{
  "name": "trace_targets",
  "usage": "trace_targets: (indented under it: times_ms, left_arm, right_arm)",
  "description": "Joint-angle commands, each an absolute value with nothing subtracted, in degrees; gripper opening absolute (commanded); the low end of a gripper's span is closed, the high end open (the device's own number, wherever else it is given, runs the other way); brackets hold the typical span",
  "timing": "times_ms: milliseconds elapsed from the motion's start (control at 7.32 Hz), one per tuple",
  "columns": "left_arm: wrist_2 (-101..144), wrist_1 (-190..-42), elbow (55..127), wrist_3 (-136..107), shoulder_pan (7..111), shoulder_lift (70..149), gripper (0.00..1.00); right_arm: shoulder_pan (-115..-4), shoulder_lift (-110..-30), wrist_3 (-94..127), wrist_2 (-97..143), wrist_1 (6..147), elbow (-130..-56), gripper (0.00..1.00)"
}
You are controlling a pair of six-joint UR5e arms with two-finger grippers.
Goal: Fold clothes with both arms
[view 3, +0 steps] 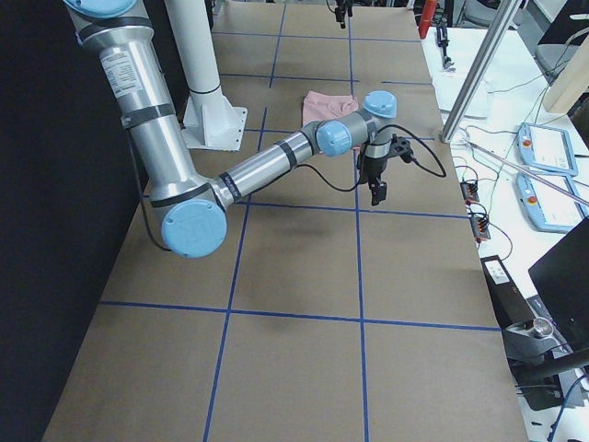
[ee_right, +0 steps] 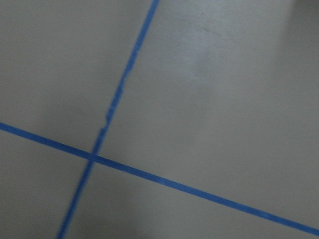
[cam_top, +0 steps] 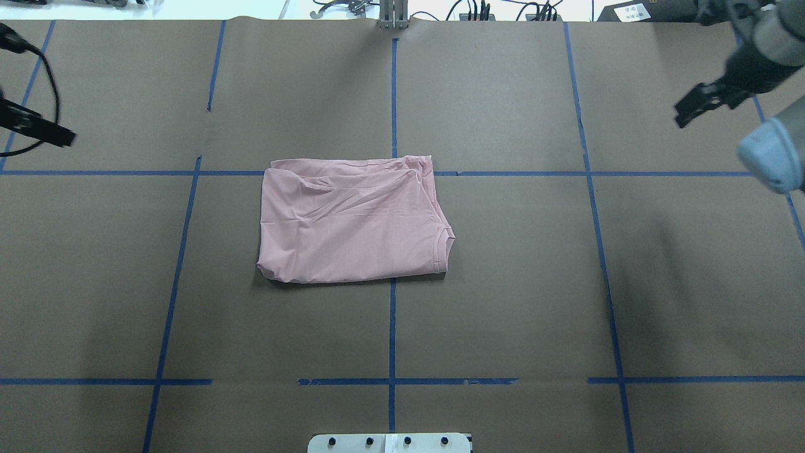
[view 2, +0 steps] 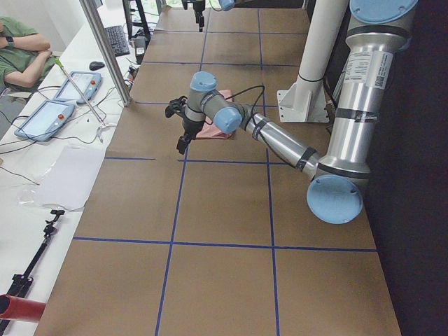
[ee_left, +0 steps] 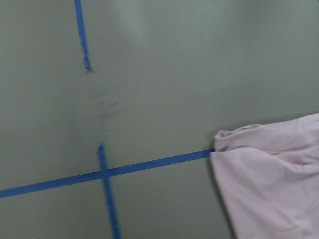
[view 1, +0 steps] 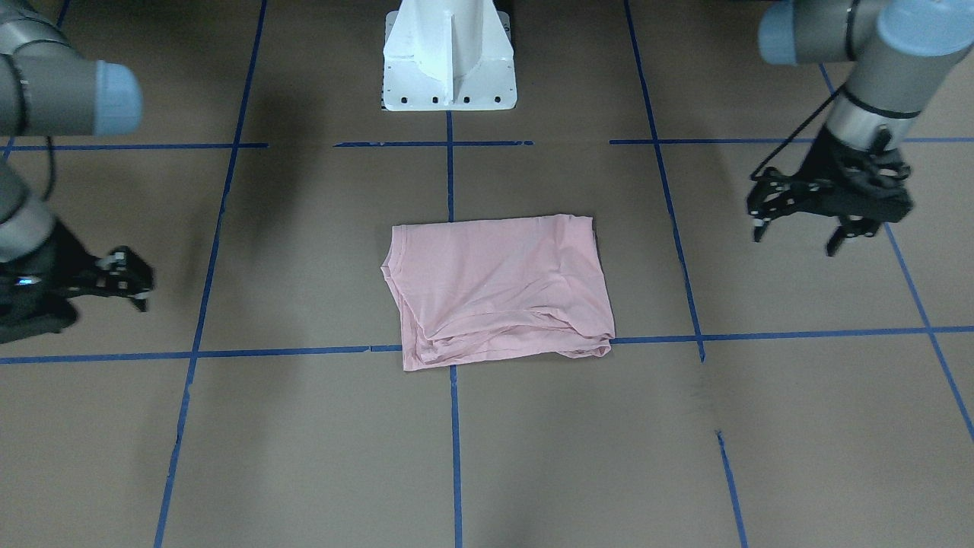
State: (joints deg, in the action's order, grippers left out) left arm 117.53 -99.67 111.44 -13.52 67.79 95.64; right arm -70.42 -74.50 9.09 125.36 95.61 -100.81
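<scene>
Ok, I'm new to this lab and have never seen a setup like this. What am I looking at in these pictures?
It is one robot with a left arm and a right arm, both mounted on a white pedestal. It works at a brown table marked with blue tape lines. Four pictures come from fixed cameras: one faces the robot, one looks over its shoulders, and one sits at each end of the table. The other two come from cameras on the wrists, looking down at the table. A pink T-shirt lies in the middle, folded into a rough rectangle with its plain side up. The left gripper and right gripper hang out to the sides, apart from the shirt, with their fingers spread and holding nothing.
</scene>
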Motion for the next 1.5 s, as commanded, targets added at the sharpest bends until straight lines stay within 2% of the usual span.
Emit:
trace_targets:
  times_ms: [0, 137, 410, 546, 819, 1366]
  left_arm:
    - [125.3, -100.0, 105.3, 7.4, 83.6, 91.9, 1.0]
    - [128.0, -101.2, 105.1, 7.5, 84.6, 88.1, 1.0]
    - [127.9, -103.4, 97.2, 6.4, 86.8, 87.5, 1.0]
    - [128.2, -106.6, 95.7, 6.7, 90.5, 87.2, 1.0]
    - [138.1, -106.6, 95.4, 6.5, 92.5, 82.9, 1.0]
    - [138.6, -107.2, 95.3, 6.7, 92.5, 77.6, 1.0]
  right_arm:
    - [-81.0, -87.6, 0.2, 129.3, 95.7, -101.2, 1.0]
    - [-82.7, -91.5, 0.3, 129.5, 95.4, -100.8, 1.0]
    - [-85.1, -97.4, 0.1, 129.3, 94.8, -100.6, 1.0]
    - [-86.6, -98.6, 0.1, 131.1, 93.9, -100.6, 1.0]
    - [-88.6, -99.6, -0.3, 131.4, 93.8, -100.6, 1.0]
    - [-89.1, -100.3, -0.1, 131.0, 93.7, -100.9, 1.0]
